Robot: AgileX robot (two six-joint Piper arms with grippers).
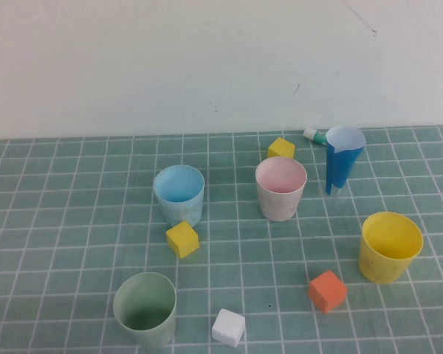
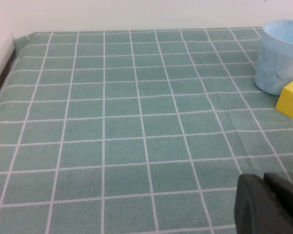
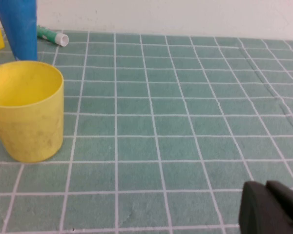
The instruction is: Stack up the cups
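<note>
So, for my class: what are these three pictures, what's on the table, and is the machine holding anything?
It is a robot with two arms, each ending in a gripper. One picture looks down from a raised camera; the arms are out of its sight. The other two come from cameras on the wrists: the left gripper and right gripper show as dark tips, shut and holding nothing. On the tiled mat stand four cups: blue cup, pink cup, green cup, yellow cup. None are stacked yet. Also there: small cubes, a dark blue cone and a marker.
</note>
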